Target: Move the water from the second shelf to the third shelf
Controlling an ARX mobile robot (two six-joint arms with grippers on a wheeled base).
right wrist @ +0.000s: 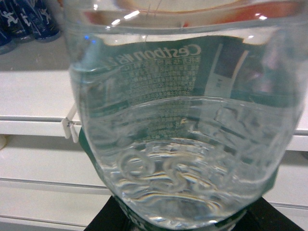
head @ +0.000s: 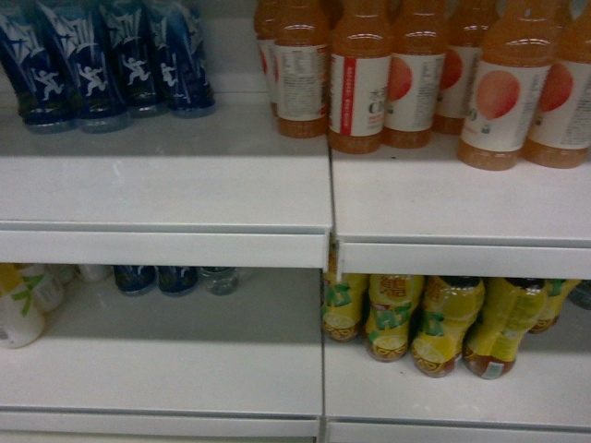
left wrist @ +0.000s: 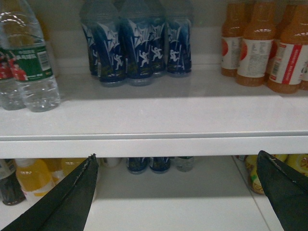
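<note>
A clear ribbed water bottle [right wrist: 183, 120] with a dark green label fills the right wrist view, tilted and very close to the lens. My right gripper [right wrist: 185, 219] is shut on it, its black fingers [right wrist: 103, 219] showing at both lower edges of the bottle. In the left wrist view two more water bottles [left wrist: 31, 67] with green labels stand at the far left of the upper shelf [left wrist: 168, 115]. My left gripper [left wrist: 176, 159] is open below that shelf's front edge, nothing between its fingers [left wrist: 77, 192]. Neither gripper shows in the head view.
Blue sports drinks [head: 102, 65] and orange juice bottles [head: 416, 83] stand on the upper shelf [head: 166, 194]. On the lower shelf [head: 166, 369] are yellow tea bottles [head: 434, 323], yellow-white bottles [head: 23, 305] and small bottles [head: 175, 279] at the back. A vertical seam [head: 331, 231] divides the shelf units.
</note>
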